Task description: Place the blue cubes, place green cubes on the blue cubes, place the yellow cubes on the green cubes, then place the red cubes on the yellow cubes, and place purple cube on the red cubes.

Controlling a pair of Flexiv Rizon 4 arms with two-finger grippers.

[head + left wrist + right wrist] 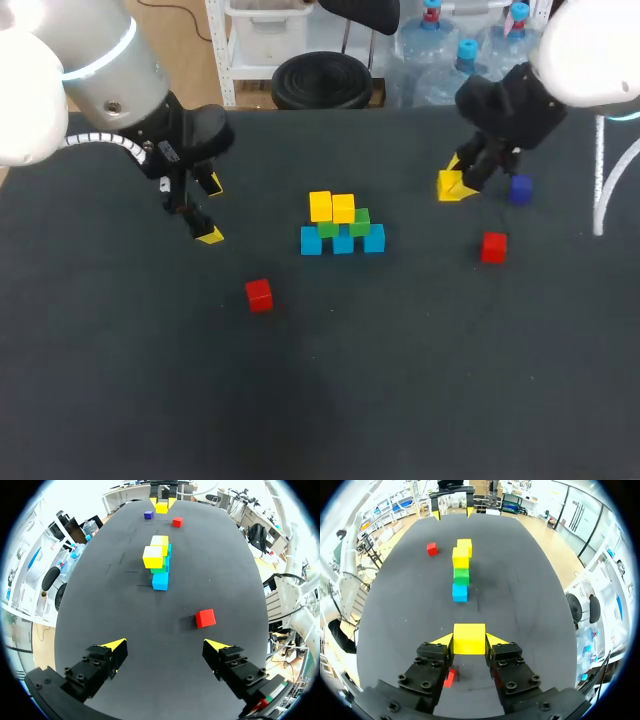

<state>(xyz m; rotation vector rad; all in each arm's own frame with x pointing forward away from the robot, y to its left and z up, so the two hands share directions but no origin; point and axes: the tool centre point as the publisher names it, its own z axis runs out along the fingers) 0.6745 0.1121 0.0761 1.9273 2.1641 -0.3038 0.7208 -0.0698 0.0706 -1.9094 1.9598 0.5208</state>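
Observation:
Mid-table stands a stack [342,226]: three blue cubes [343,243] in a row, two green cubes [360,222] on them, two yellow cubes [331,207] on top. My right gripper [456,186] at the back right is shut on a third yellow cube [469,638]. A purple cube [519,189] lies just right of it and a red cube [493,247] in front. A second red cube [259,295] lies front left of the stack. My left gripper [212,210] hangs open and empty left of the stack; the near red cube [205,618] lies ahead of its fingers.
The black table [400,380] spreads wide in front of the stack with nothing on it. In the right wrist view the stack [461,570] is straight ahead of the held cube, and my left gripper [452,502] stands beyond it.

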